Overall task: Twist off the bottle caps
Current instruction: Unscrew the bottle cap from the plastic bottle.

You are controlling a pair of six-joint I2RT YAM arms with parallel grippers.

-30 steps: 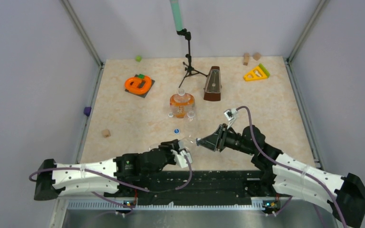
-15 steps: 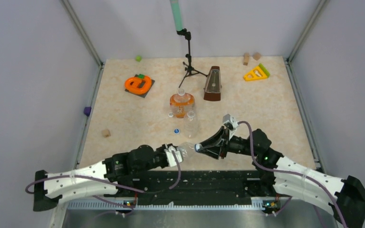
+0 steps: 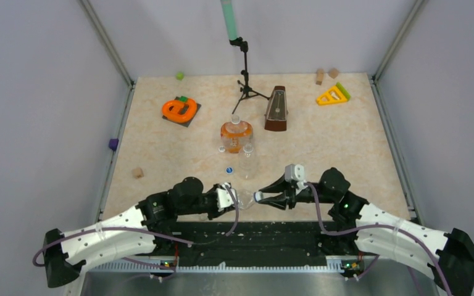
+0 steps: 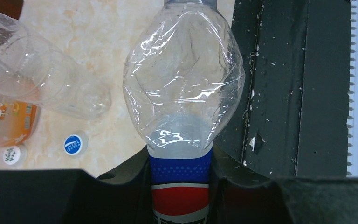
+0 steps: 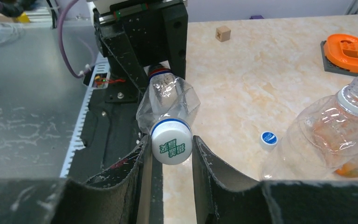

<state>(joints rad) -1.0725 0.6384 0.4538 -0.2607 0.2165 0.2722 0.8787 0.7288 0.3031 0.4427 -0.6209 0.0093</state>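
Observation:
My left gripper [image 4: 181, 173] is shut on the blue-and-red label of a crumpled clear bottle [image 4: 184, 84], held on its side low over the table's near edge [image 3: 244, 198]. On its neck is a white bottle cap [image 5: 171, 142] with green print, and my right gripper [image 5: 170, 150] is shut on it from the opposite side [image 3: 260, 198]. A blue cap [image 3: 229, 169] and a white cap [image 4: 13, 155] lie loose on the table. The plain clear bottle [image 3: 247, 161] and the squat orange bottle [image 3: 236, 135] stand open-necked just behind.
A brown metronome [image 3: 276, 109] and a black tripod stand [image 3: 245, 86] are at the back centre. An orange ring toy [image 3: 179, 110] lies back left, a yellow triangle [image 3: 332, 94] back right. A wooden block [image 3: 137, 172] sits at the left.
Both grippers have come nearer to the table's front edge with the bottle between them. The right wrist has rolled while gripping the cap. The plain clear bottle now shows fully.

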